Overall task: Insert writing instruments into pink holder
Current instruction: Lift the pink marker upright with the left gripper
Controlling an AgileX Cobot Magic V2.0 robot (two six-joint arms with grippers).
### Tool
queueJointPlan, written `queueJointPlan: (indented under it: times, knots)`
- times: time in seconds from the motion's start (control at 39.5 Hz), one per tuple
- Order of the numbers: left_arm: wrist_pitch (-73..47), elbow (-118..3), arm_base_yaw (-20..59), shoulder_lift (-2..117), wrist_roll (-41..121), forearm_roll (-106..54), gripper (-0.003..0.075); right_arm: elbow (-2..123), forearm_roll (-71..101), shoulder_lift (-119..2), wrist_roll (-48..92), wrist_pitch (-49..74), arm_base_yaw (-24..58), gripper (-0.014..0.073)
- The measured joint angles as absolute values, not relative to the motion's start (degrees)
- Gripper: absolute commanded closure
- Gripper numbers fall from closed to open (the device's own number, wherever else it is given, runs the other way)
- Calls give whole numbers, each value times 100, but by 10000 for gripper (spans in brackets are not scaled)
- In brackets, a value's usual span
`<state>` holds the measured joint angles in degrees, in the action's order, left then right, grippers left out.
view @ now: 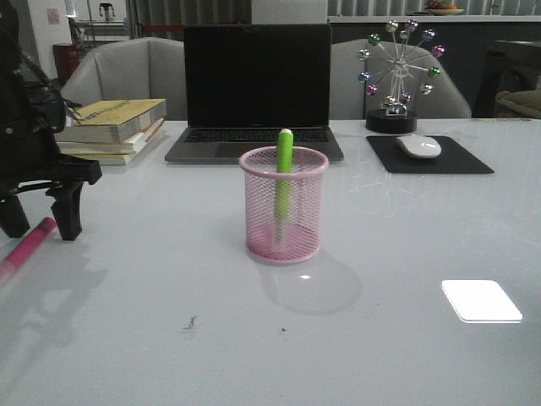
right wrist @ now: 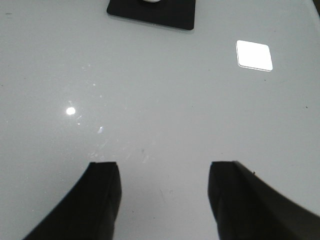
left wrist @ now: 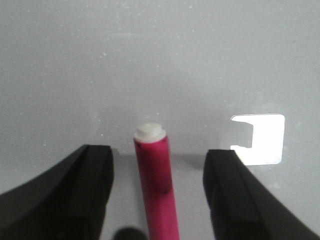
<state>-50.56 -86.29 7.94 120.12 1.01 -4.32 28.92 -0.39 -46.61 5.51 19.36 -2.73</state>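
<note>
Office: laptop [view: 256,89], mouse [view: 418,146], books [view: 114,127].

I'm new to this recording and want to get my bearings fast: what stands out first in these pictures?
The pink holder stands mid-table in front of the laptop, with the green marker already upright inside it. At the table's left edge the pink marker lies flat between the open fingers of the left gripper. The right gripper is open over bare table.
</note>
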Motion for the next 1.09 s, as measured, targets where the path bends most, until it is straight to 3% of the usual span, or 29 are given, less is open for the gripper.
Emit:
queueJointPlan:
  times: [0.1, 0.15, 0.63, 1.09]
  knots:
    - [-5046, -8629, 794, 12012, 101, -396, 638, 2892, -39, -4661, 551, 1936, -273, 96]
    - [-5033, -8629, 794, 12012, 101, -406, 612, 2892, -39, -4661, 551, 1936, -273, 96]
    - [-4960, -8956, 893, 12018, 252, -1225, 629, 2892, -39, -4661, 551, 1936, -273, 96]
    - [-2927, -9205, 2032, 10639, 799, -1393, 629, 2892, -39, -4661, 551, 1936, -273, 96]
